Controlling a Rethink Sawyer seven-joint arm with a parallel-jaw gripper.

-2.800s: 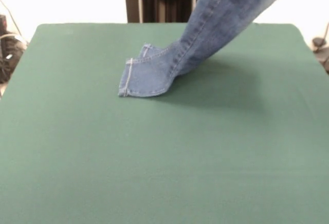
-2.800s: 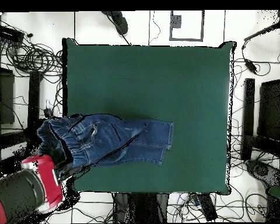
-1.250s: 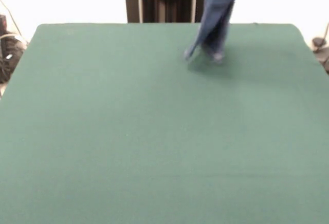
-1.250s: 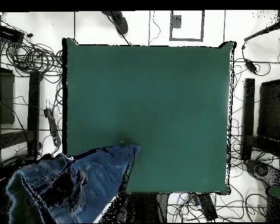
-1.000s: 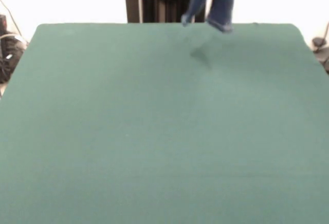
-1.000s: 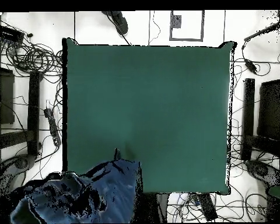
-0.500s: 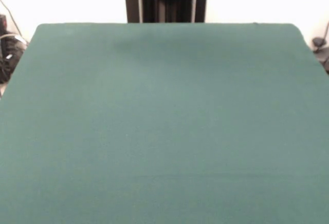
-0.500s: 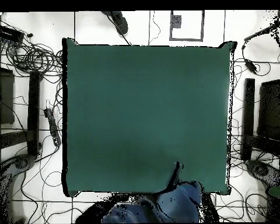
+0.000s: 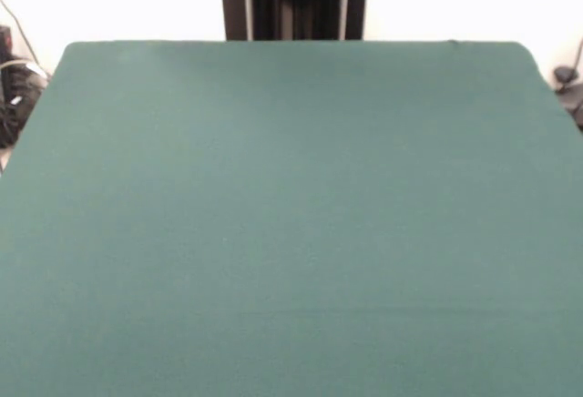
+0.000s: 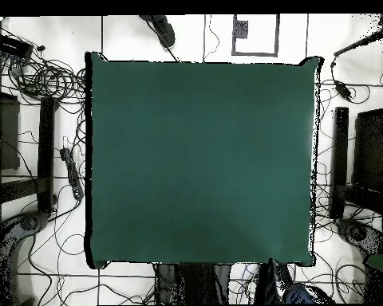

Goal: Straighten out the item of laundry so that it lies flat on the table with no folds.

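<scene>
the green table point(image 9: 291, 215) lies bare in the front view. overhead, only a dark blue scrap that looks like the jeans point(image 10: 291, 295) shows, off the table's point(image 10: 203, 159) edge on the robot's base side. the gripper shows in neither view, so i cannot tell whether it is open or clamped on the denim, nor place the jeans relative to it. i judge this the carry-and-relay step: next, the cloth must come over the felt, be lowered and drawn out flat.

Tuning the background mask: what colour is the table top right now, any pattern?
Plain dark green, no pattern. The table shows it best in the front view; the overhead view agrees.
</scene>
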